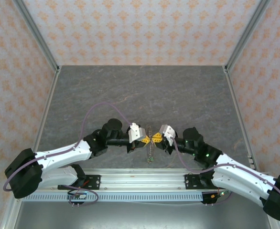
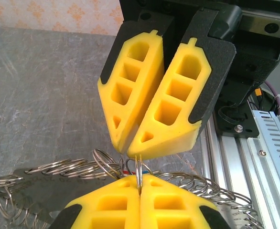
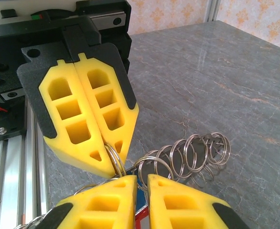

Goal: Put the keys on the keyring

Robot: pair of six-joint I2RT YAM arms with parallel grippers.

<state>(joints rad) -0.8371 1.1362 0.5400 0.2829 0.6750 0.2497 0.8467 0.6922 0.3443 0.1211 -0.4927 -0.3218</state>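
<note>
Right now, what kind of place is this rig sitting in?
Likely a lab robot cell, not a home or shop: patterned wall panels in aluminium framing box in a grey stone-look tabletop, with the left arm and right arm bolted to an extrusion rail.

table (image 1: 178, 95): gray stone look, under the fingers (image 2: 106, 95) | walls (image 1: 140, 28): pale, orange flowers, behind and beside fingers

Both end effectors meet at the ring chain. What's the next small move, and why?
Probably close the right end effector to pry open the split ring. Only the left looks pinched on that ring, the right still part open, tip to tip, with the rest of the ring chain slack on the table and red and blue tags right at the pinch.
</note>
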